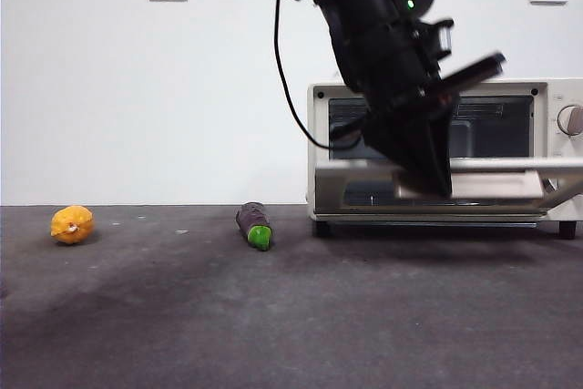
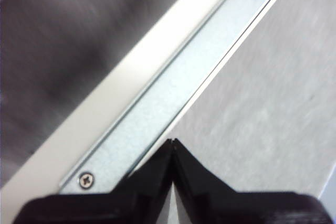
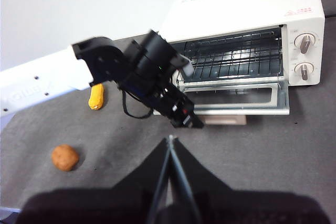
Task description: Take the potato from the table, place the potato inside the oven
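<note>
Only from right wrist: potato (image 3: 65, 157)

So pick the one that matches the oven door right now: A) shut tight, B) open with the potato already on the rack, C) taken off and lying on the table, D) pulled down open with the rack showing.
D: in the right wrist view the oven has its door folded down and a bare wire rack showing inside, while the potato sits on the table.
</note>
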